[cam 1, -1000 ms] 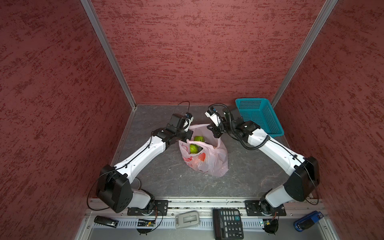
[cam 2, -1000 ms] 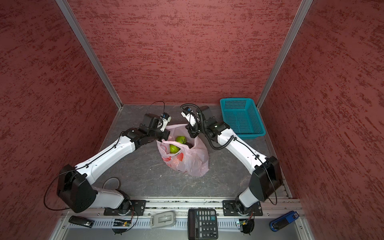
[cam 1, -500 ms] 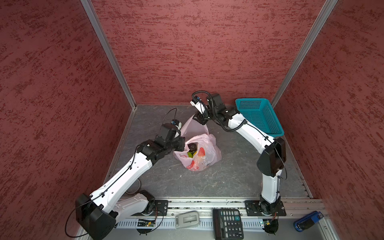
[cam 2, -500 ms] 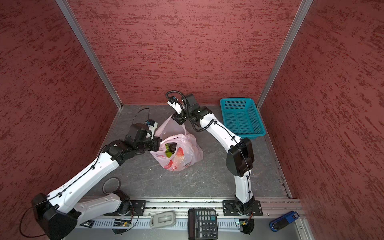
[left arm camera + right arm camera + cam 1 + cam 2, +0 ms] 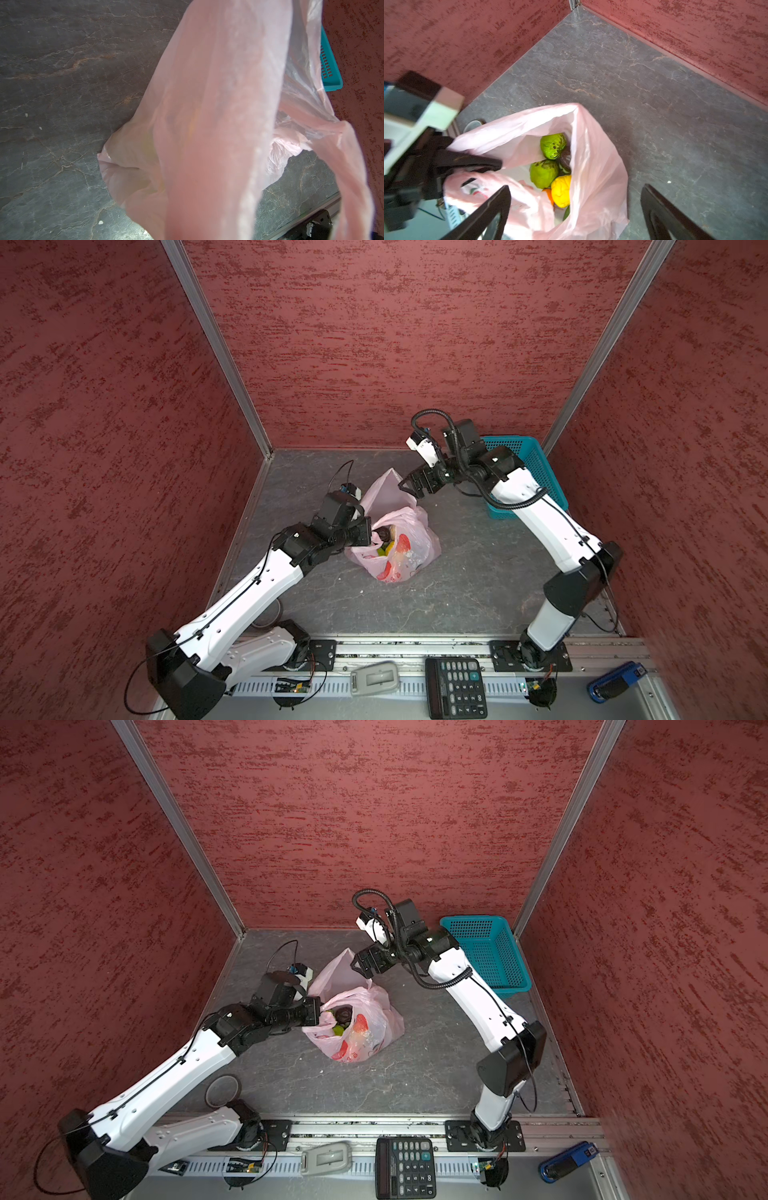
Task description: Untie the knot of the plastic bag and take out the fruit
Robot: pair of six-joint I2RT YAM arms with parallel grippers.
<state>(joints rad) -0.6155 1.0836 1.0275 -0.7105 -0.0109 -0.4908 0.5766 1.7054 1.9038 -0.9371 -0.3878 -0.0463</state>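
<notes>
Right wrist: plastic bag (image 5: 593, 158) holds green, yellow, orange fruit (image 5: 544, 173)

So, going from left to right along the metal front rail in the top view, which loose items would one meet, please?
Grey handheld device → black calculator → blue device, which lies at the far right end.

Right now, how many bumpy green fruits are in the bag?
2. One green fruit rests against the wall of the plastic bag; the second green fruit lies beside it, touching the yellow fruit. More may hide underneath.
</notes>
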